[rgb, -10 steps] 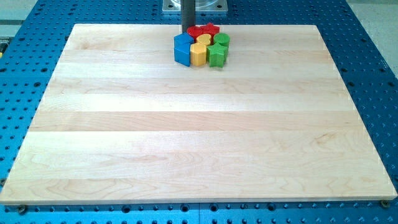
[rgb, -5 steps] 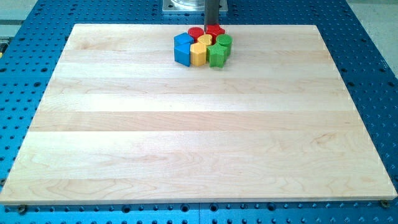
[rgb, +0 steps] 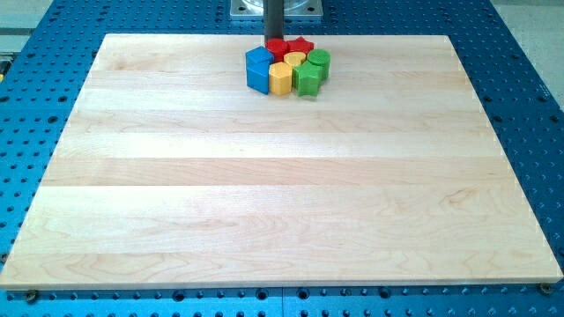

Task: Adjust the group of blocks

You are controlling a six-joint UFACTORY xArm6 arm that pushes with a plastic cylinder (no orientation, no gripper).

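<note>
At the frame's top centre, my tip [rgb: 273, 39] sits against the red blocks [rgb: 288, 47] behind a tight cluster with blue [rgb: 258, 69], yellow [rgb: 281, 77] and green [rgb: 308, 77] blocks; short, slow nudges should avoid scattering them.

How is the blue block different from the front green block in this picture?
The blue block sits at the cluster's left end; the front green block sits toward its right end. The blue block looks a little larger and has broad flat faces; the green block's outline is more notched. My tip stands nearer the blue block. Both rest on the wooden board, each beside the front yellow block.
</note>
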